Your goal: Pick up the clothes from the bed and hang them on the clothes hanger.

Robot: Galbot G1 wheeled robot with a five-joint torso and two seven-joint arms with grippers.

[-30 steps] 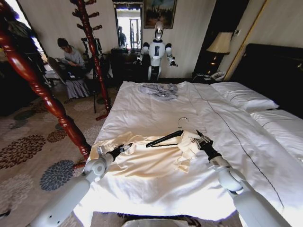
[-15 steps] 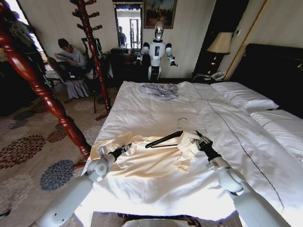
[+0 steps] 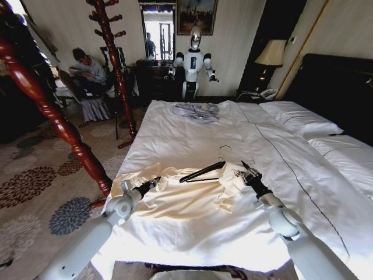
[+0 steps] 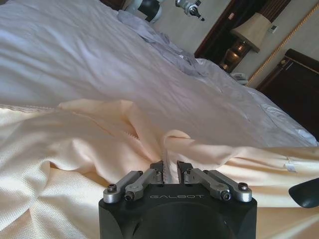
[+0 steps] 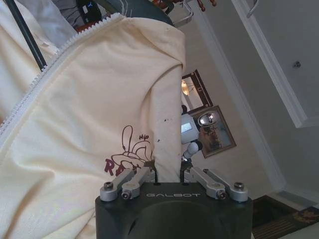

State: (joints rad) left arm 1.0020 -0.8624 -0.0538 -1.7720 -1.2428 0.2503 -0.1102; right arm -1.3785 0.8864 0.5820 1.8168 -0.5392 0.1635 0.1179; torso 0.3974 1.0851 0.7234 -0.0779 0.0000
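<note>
The clothes point(image 3: 186, 201) lie spread over the near end of the bed point(image 3: 192, 137), their long axis running across the bed from the robot's left to its right. The clothes hanger point(image 3: 203, 171) rests on the garment's far edge, its black bar slanting from near-left to far-right and its silvery hook pointing toward the far side of the bed. The left gripper point(image 3: 156, 181) sits at the garment's left end, fingers pinched together on a raised fold of the cream fabric. The right gripper point(image 3: 243, 169) is at the right end, beside the hanger's shoulder, clamped on a lifted flap of the clothes.

The left wrist view shows the left gripper's point(image 4: 170, 172) jaws nearly closed on a thin ridge of cloth. The right wrist view shows the right gripper point(image 5: 167, 172) holding fabric with a dark red printed logo and a zipper edge, details the head view leaves too small to tell. A grey garment point(image 3: 197, 111) lies farther up the bed, well apart
</note>
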